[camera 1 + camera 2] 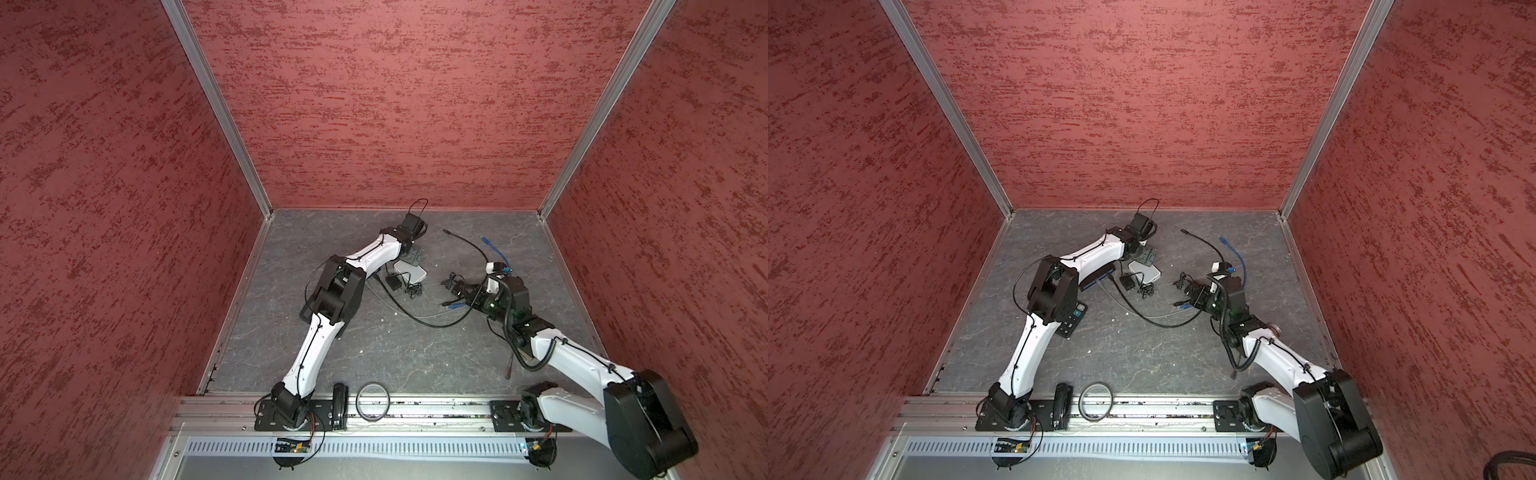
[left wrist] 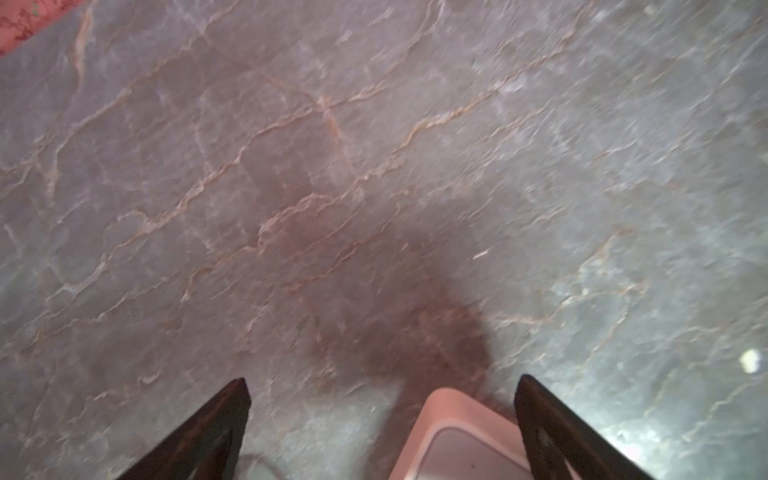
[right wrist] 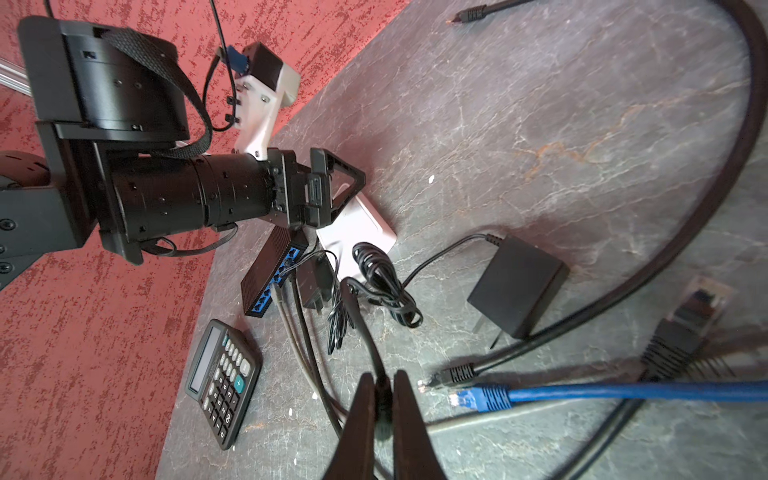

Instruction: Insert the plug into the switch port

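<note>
The black switch (image 3: 270,266) with blue ports lies on the table beside the left arm; in a top view only its blue edge (image 1: 1096,279) shows under that arm. A grey and a black cable run up to its port side. My right gripper (image 3: 382,380) is shut on a thin black cable; the held end is hidden between the fingers. A black plug (image 3: 453,374) and a blue plug (image 3: 478,399) lie loose on the table just beside it. My left gripper (image 2: 383,380) hangs open over one corner of a white box (image 2: 457,432), touching nothing.
A calculator (image 3: 222,382) lies near the switch by the left arm. Two black power adapters (image 3: 515,286) with bundled cords sit around the white box (image 1: 411,272). A thick black cable (image 1: 469,247) and a blue cable (image 1: 494,249) curve across the far right. A black ring (image 1: 373,401) rests on the front rail.
</note>
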`<action>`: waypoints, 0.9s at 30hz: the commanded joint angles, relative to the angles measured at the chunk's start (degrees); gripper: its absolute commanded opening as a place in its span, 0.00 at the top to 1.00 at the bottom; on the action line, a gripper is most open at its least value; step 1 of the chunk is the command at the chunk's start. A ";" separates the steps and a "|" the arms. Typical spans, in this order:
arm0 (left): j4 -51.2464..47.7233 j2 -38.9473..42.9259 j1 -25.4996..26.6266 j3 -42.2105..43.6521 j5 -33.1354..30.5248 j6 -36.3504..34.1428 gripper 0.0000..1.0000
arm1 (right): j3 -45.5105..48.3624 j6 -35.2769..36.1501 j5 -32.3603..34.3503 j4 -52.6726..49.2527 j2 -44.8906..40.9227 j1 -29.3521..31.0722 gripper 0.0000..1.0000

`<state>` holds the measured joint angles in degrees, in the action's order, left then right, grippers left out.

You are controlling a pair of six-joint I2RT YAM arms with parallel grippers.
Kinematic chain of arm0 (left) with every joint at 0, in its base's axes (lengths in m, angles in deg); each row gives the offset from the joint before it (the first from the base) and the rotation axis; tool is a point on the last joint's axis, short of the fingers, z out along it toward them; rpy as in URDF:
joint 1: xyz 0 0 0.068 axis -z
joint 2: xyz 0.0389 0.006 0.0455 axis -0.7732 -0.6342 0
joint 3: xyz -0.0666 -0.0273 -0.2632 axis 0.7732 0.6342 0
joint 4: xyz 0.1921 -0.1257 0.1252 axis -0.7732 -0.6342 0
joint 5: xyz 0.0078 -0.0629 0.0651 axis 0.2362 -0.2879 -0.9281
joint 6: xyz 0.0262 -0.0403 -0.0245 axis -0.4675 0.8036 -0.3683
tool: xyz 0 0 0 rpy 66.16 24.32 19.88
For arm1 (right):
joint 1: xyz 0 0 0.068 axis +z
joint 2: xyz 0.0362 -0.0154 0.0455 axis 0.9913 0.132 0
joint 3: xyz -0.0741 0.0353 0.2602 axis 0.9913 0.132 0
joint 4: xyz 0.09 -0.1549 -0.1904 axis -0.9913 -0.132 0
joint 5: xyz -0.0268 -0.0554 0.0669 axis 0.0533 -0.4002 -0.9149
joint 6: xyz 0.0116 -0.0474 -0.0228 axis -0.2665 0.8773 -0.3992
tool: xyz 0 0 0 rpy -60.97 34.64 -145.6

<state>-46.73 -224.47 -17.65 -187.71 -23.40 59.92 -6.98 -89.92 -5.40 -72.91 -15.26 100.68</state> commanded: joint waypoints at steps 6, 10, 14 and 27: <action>-9.60 0.88 -0.91 1.67 -4.37 -1.72 0.00 | 0.84 -0.48 0.14 0.41 -1.33 -0.16 0.94; -12.83 1.99 -0.89 2.48 -4.44 -0.95 0.00 | 0.86 -0.46 0.24 0.28 -1.73 -0.16 0.94; -13.99 3.98 -0.54 5.66 -2.64 -1.84 0.01 | 0.67 -0.21 0.27 -0.22 -2.20 -0.18 0.94; 11.06 20.50 -1.22 28.26 1.67 -9.58 0.00 | 0.58 -0.01 -0.18 -0.58 -2.92 -0.18 0.94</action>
<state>-44.08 -206.90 -18.61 -161.26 -24.49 53.26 -6.68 -89.90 -5.42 -73.17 -17.12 100.68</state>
